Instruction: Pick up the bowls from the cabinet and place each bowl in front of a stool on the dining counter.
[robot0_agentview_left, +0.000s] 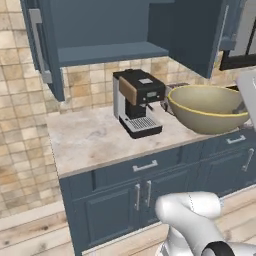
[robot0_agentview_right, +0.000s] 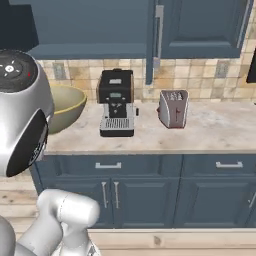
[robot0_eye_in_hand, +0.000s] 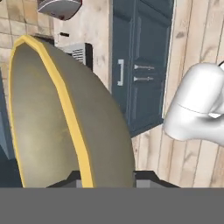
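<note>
Olive-beige bowl (robot0_eye_in_hand: 65, 118) sits clamped by its rim in the pincer (robot0_eye_in_hand: 107, 181).

Home kitchen; blue wall cabinet (robot0_agentview_left: 110, 30) at 12 o'clock; espresso machine (robot0_agentview_right: 116, 102), toaster (robot0_agentview_right: 173, 108) on marbled counter (robot0_agentview_right: 210, 132); tiled backsplash (robot0_agentview_left: 20, 130)

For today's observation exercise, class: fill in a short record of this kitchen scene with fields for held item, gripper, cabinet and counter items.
Held item: olive-beige round bowl with yellow rim, lifted above the counter
Gripper: gripper shut on the bowl's rim
Cabinet: dark blue wall cabinet, door open, visible shelf bare
Counter items: black coffee machine; silver toaster
</note>
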